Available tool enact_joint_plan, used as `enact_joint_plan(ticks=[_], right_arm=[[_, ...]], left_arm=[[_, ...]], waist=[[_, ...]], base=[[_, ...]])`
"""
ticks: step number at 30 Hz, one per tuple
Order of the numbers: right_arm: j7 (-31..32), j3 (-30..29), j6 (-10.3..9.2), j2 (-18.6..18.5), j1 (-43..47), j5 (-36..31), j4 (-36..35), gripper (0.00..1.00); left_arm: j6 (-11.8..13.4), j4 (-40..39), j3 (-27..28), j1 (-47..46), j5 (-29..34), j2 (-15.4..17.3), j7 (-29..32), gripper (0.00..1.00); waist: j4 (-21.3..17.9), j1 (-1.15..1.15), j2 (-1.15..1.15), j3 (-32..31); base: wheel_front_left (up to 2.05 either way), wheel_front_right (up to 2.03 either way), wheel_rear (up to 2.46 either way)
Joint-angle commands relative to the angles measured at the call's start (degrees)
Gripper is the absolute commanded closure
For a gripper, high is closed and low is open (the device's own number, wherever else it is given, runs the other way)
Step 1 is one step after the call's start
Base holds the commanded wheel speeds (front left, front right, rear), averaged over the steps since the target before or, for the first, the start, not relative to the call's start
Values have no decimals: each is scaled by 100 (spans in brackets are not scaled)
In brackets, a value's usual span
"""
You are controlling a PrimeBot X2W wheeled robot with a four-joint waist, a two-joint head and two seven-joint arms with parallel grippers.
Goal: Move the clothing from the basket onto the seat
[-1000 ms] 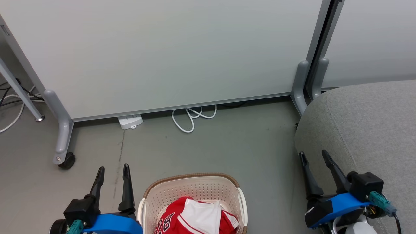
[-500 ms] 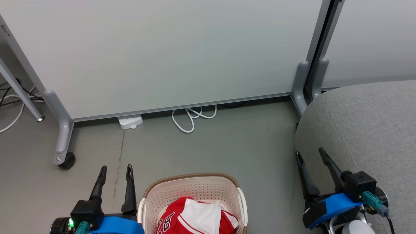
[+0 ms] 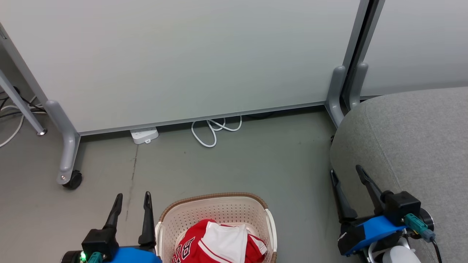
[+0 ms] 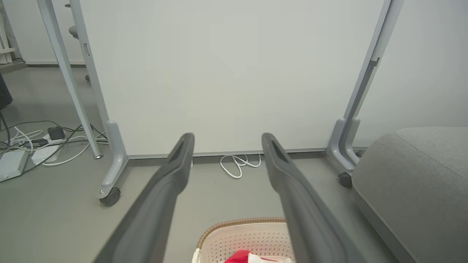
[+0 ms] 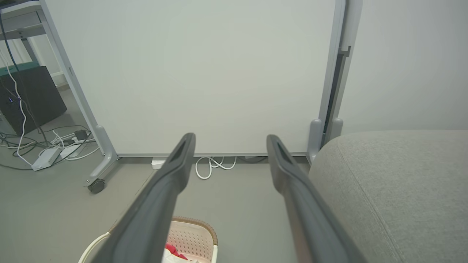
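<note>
Left hand (image 3: 133,194) has edged rightward, clothing (image 3: 215,241) just right of it.

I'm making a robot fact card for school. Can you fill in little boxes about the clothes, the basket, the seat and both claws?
clothing: red and white, heaped inside the basket
basket: cream with a brown rim, on the floor
seat: big grey cushion, right of the basket
left claw: open, holding nothing, just left of the basket
right claw: open, holding nothing, by the seat's edge
job so far: clothing not yet moved
</note>
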Motion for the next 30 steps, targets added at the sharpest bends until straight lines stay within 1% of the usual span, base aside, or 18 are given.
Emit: enact_joint_plan(ticks=[1, 5, 9, 10, 13, 19, 21, 26, 30], right_arm=[[-26, 32, 3, -32, -132, 46, -37, 0], [-38, 110, 3, -31, -344, 61, -235, 0], [-40, 149, 3, -30, -676, 47, -511, 0], [-40, 149, 3, -30, -676, 47, -511, 0], [-50, 200, 3, -27, -940, 75, -718, 0], [-99, 347, 3, -22, -1447, 142, -1129, 0], [-125, 385, 3, -20, -1591, 181, -1288, 0], [-169, 506, 3, -16, -1712, 396, -1597, 0], [-192, 631, 3, -15, -1658, 536, -1702, 0]], left_arm=[[-36, 109, -20, 7, -30, -6, -15, 0], [-174, 592, -165, -392, -120, 74, 180, 0], [-296, 1125, -397, -947, -105, 257, 579, 0], [-296, 1125, -397, -947, -105, 257, 579, 0], [-356, 1538, -581, -1492, -96, 432, 905, 0], [-411, 2340, -1058, -2663, -49, 870, 1480, 0], [-416, 2551, -1191, -3035, -141, 982, 1623, 0], [-397, 3035, -1379, -3738, -207, 1262, 1752, 0], [-394, 3373, -1393, -4101, -236, 1398, 1825, 0]], waist=[[-74, 0, 0, 103], [-295, 0, 0, 619], [-557, 0, 0, 1467], [-557, 0, 0, 1467], [-784, 0, 0, 2191], [-1265, 0, 0, 3620], [-1398, 0, 0, 4071], [-1686, 0, 0, 4864], [-1808, 0, 0, 5289]], base=[[0, 0, 0], [0, 0, 0], [0, 0, 0], [0, 0, 0], [0, 0, 0], [0, 0, 0], [0, 0, 0], [0, 0, 0], [0, 0, 0]])
